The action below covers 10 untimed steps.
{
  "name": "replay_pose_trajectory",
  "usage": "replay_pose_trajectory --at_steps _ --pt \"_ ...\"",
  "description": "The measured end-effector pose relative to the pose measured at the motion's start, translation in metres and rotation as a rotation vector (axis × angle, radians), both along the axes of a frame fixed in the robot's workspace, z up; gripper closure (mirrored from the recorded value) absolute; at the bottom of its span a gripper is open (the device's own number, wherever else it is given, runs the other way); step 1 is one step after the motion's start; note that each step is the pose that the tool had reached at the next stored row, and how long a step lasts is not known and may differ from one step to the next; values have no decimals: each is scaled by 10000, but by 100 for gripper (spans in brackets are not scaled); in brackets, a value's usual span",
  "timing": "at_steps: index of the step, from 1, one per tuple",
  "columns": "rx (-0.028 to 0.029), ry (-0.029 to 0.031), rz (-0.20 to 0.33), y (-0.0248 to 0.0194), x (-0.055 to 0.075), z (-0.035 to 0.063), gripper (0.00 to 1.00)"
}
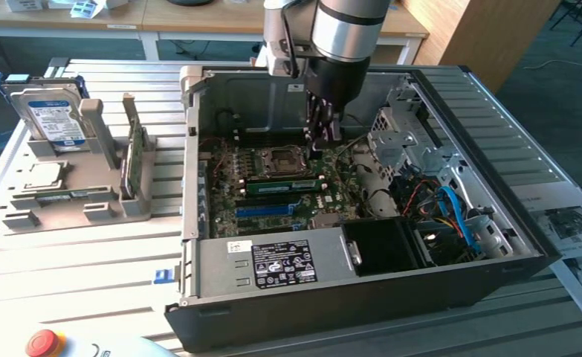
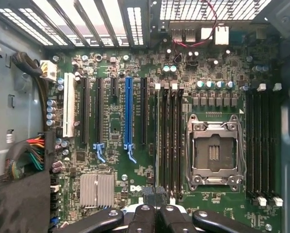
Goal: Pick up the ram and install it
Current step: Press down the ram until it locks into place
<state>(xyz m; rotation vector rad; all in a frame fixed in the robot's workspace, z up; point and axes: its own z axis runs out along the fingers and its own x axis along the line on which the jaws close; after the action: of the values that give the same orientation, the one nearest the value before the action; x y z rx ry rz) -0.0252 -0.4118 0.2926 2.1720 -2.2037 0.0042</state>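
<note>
Green ram [image 1: 281,186] stands on edge in a motherboard [image 2: 111,121] slot inside the open black case [image 1: 370,297], just below the fingers [image 1: 322,134]. The dark fingers [image 2: 150,204] are pressed together with nothing visible between them, hanging beside the empty processor socket [image 2: 214,150]. Well apart from the fingers, outside the case, a grey holder [image 1: 92,212] on the slatted table [image 1: 73,260] carries a blue-labelled hard drive [image 1: 53,115] and another thin green strip [image 1: 68,195].
</note>
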Motion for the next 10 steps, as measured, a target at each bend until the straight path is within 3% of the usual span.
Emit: replay_pose_trajectory --at_steps 10 --pt "-30 -20 0 0 -1 -125 90"
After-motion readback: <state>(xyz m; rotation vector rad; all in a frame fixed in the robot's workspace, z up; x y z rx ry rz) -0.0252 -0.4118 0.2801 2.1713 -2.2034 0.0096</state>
